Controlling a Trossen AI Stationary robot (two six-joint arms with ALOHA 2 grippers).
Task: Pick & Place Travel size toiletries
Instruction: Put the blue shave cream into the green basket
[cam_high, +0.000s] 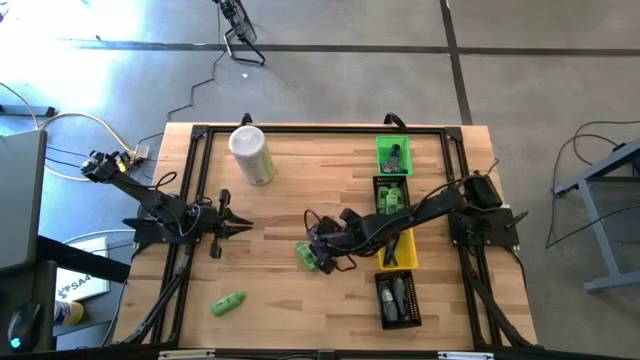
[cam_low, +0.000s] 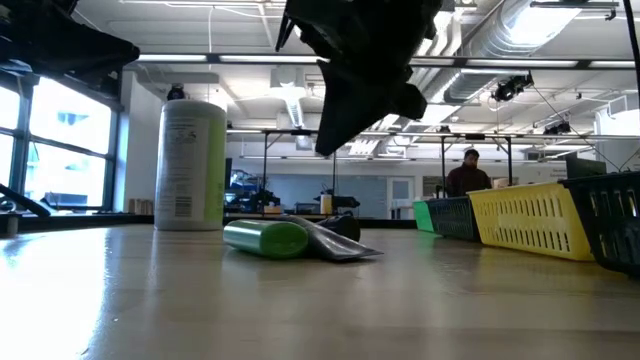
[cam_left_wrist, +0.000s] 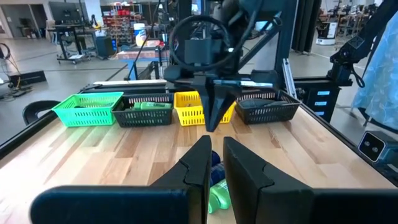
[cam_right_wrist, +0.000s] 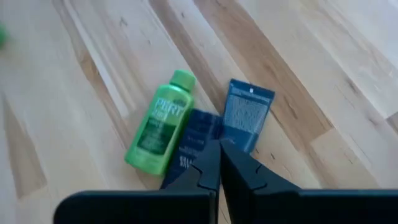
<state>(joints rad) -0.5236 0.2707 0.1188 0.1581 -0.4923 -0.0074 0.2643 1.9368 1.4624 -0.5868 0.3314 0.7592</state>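
The right gripper (cam_high: 318, 243) hangs over the middle of the table (cam_high: 300, 180), fingers pressed together and holding nothing. The right wrist view shows the closed fingertips (cam_right_wrist: 214, 163) directly above a small pile of toiletries: a green bottle (cam_right_wrist: 158, 124) lying beside a dark blue tube (cam_right_wrist: 198, 142), with a second blue tube (cam_right_wrist: 247, 115) touching the first on its other side. All three lie flat on the wood, their long axes roughly parallel and running the same way as the line of the closed fingers. From the low view the gripper hangs clear of the pile, not touching it.

The left gripper (cam_high: 228, 226) waits nearer the left edge, its fingers (cam_left_wrist: 199, 165) nearly shut and empty, pointing toward the same pile. Another green bottle (cam_high: 228, 303) lies alone near the front left corner.

The right arm is far nearer the pile. Its fingers would likely need to spread and turn across a tube before dropping.
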